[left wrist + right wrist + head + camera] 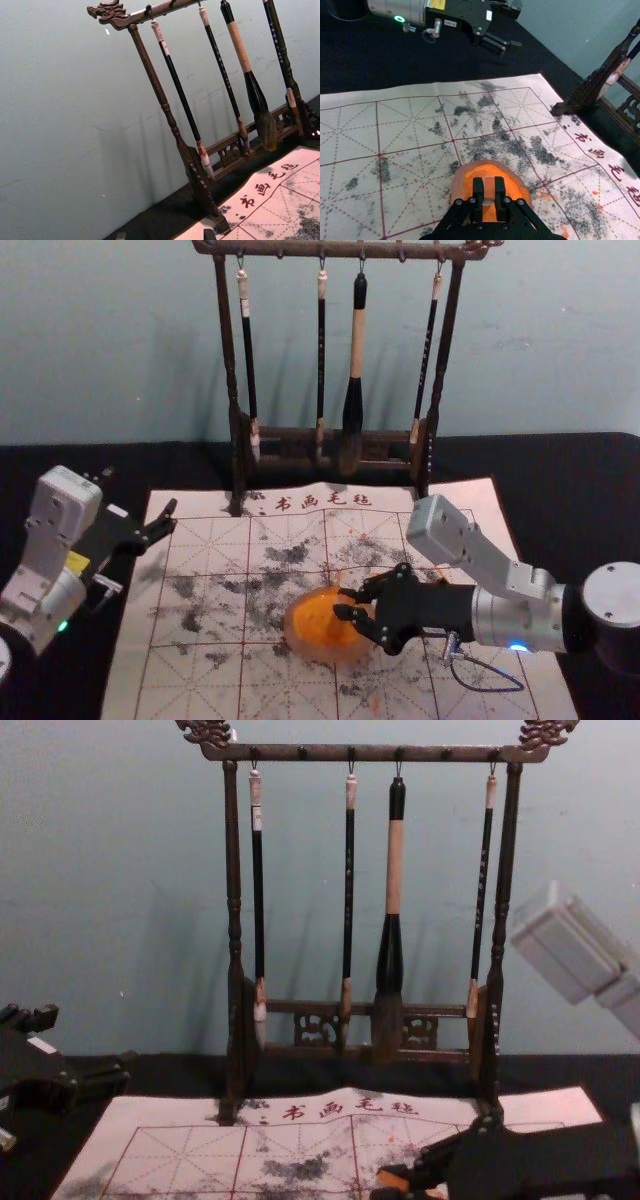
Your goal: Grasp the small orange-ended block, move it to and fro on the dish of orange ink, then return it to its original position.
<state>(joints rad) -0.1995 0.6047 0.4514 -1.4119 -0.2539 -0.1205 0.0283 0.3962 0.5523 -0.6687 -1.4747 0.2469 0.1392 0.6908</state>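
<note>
In the head view my right gripper [347, 605] is over the dish of orange ink [318, 628] on the felt mat. The right wrist view shows the small block [489, 188], orange on the face toward the camera, held between the fingers of my right gripper [489, 192], above the orange dish [520, 189]. Whether its lower end touches the ink I cannot tell. In the chest view, an orange end of the block [393, 1180] is at the fingertips. My left gripper [170, 518] stays parked at the mat's left edge, its fingers apart and holding nothing; its fingertips [165, 235] edge into the left wrist view.
A dark wooden rack [228, 360] with several hanging brushes [356, 350] stands at the mat's back edge. The white mat [205, 530] has red grid lines and grey and orange stains. Black cloth [590, 480] lies around it, before a pale wall.
</note>
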